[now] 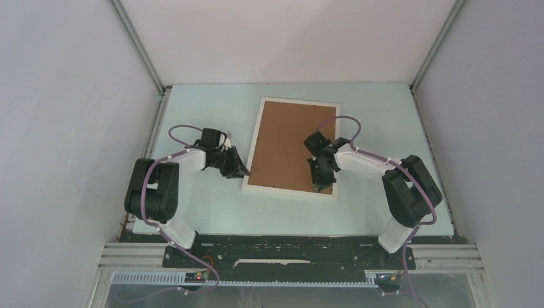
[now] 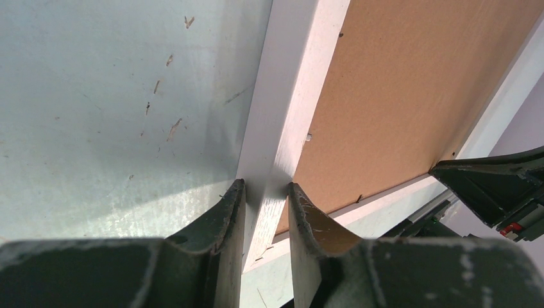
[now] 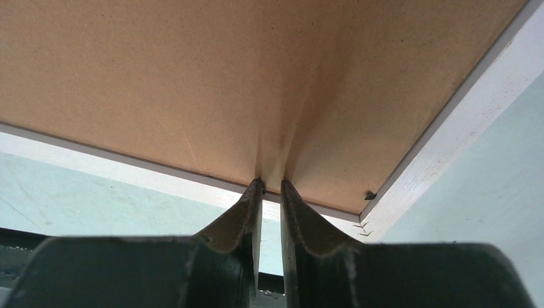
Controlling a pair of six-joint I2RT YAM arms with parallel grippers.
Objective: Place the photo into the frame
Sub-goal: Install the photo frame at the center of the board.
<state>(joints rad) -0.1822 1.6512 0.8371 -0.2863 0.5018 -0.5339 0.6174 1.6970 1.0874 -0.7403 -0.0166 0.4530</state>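
One thin white rectangular picture frame (image 1: 289,191) lies flat, back up, in the middle of the pale green surface (image 1: 205,109). It holds one brown backing board (image 1: 285,144). The left tool (image 2: 266,187) is clenched across the frame's left rim, close to its near corner. The right tool (image 3: 271,183) is pinched almost together, grasping nothing, its tips on the board beside the near rim.

Top cam's high behind the arms, looking down over the whole worktop (image 1: 385,109). Wrist cams sit right behind the left claw (image 2: 265,186) and right claw (image 3: 271,182), super close, both catching the brown board (image 3: 192,83) inside the frame (image 2: 289,96) just past the tips
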